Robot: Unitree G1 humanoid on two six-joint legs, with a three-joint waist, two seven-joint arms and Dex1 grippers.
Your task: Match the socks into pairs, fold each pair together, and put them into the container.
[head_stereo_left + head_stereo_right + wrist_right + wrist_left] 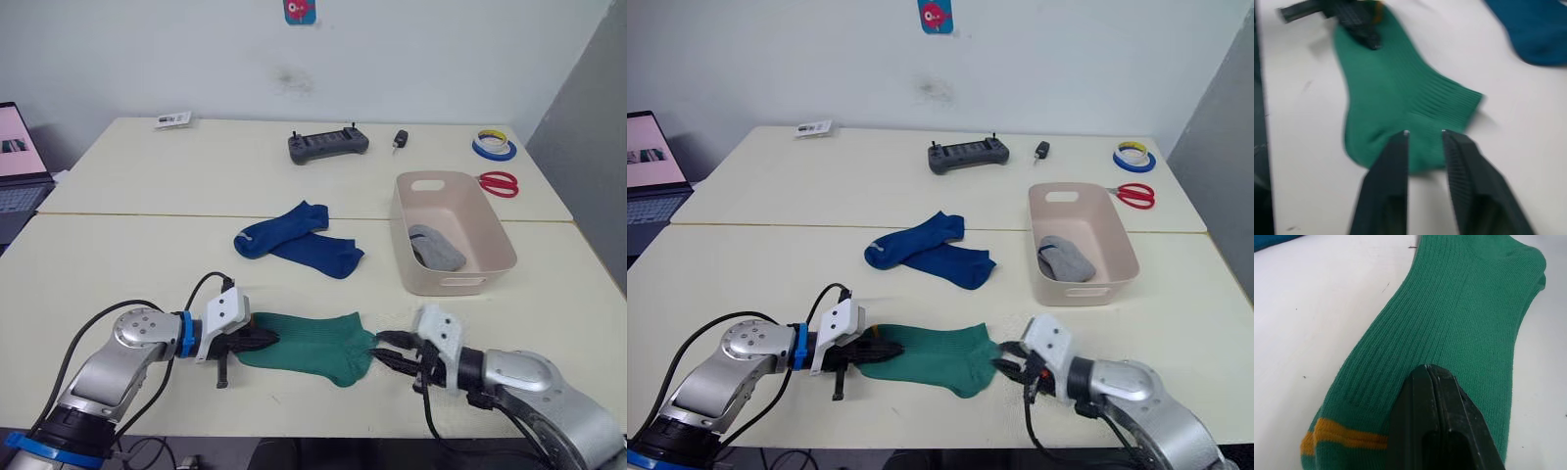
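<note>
On the table, green socks: left gripper jaws clamped on them, right gripper jaws parted beside.

Table: pale cream top, two sections joined along a seam that ran across the middle.
Controller: dark grey, handheld, two short sticks; lay on the far section, near the centre.
Small dark key-like item: lay just beside the controller, toward the right.
Tape rolls: a blue and a yellow-edged roll, stacked at the far right.
Scissors: red handles, lay near the tape, closer in.
Printed tag: white, sat at the far left edge.
Laptop: open, screen lit, stood off the table's left end.
Sticker: red and blue, fixed on the white wall.
</note>
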